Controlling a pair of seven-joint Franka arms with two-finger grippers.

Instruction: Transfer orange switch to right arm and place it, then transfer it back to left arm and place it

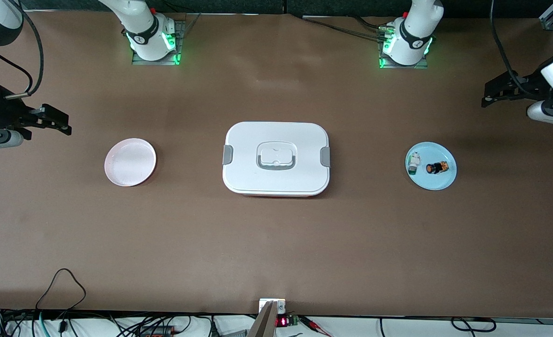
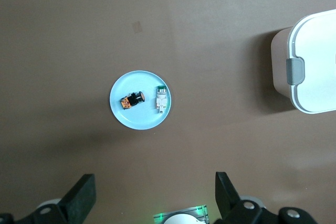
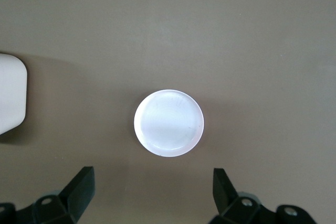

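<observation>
And here is the table: the white box (image 1: 276, 159) sits dead centre, lid on, grey clips at both ends. Toward the left arm's end, at the box's three o'clock in the front view, lies the light blue plate (image 1: 438, 182), and on it rests the orange switch (image 1: 436, 167), lying on its side with its black end turned toward the small white-and-green component (image 1: 413, 163) just beside it on the same plate. At the box's nine o'clock, toward the right arm's end, sits the pink plate (image 1: 130, 162), nothing on it. The left gripper (image 1: 501, 92) hangs up in the air over the bare table at the left arm's end, at about one o'clock from the blue plate, its fingers (image 2: 79, 198) spread wide and holding nothing. The right gripper (image 1: 54, 120) mirrors it, up over the bare table at about ten o'clock from the pink plate, fingers (image 3: 80, 187) fully apart, also holding nothing.
</observation>
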